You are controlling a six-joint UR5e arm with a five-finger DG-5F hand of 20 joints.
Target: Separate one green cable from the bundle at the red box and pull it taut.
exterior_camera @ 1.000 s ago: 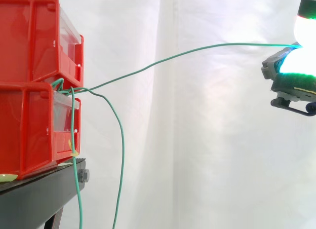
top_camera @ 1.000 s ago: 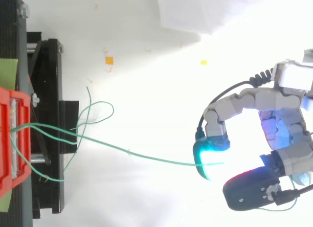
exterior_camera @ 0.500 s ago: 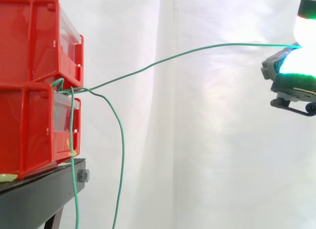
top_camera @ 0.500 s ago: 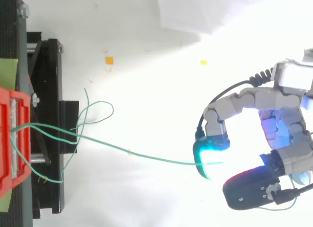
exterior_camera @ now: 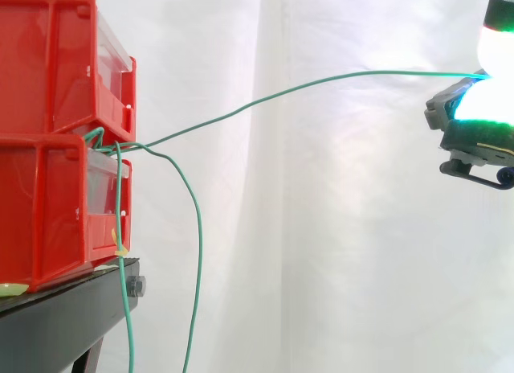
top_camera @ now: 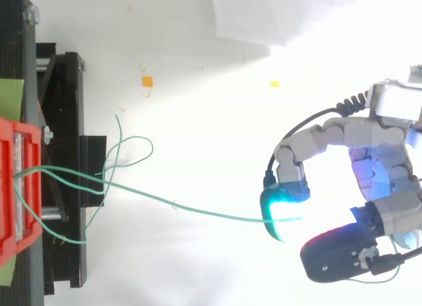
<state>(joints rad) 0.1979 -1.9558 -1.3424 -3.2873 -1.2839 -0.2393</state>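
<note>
Honestly, next to nothing has changed over the last second. On the left, the stacked red plastic bins [exterior_camera: 48,132] sit on the black metal stand [exterior_camera: 72,309], and the bundle of thin green cables [exterior_camera: 120,148] comes out between them same as before. Two strands hang down past the stand's edge. In the top view the loose green loops [top_camera: 132,151] by the stand have twitched a hair, nothing more.

The one separated green cable [exterior_camera: 321,82] runs from the bins up and rightwards in the same gentle arc as a second ago, so it hasn't got any tighter.

Over on the right the robot hand [top_camera: 379,164] hasn't budged either, with its glowing fingertips [top_camera: 280,210] pinched together on the cable's far end.

My read: the separating part is done, but that bow in the line means it's not properly taut yet. The hand probably needs to pull further away from the bins.
</note>
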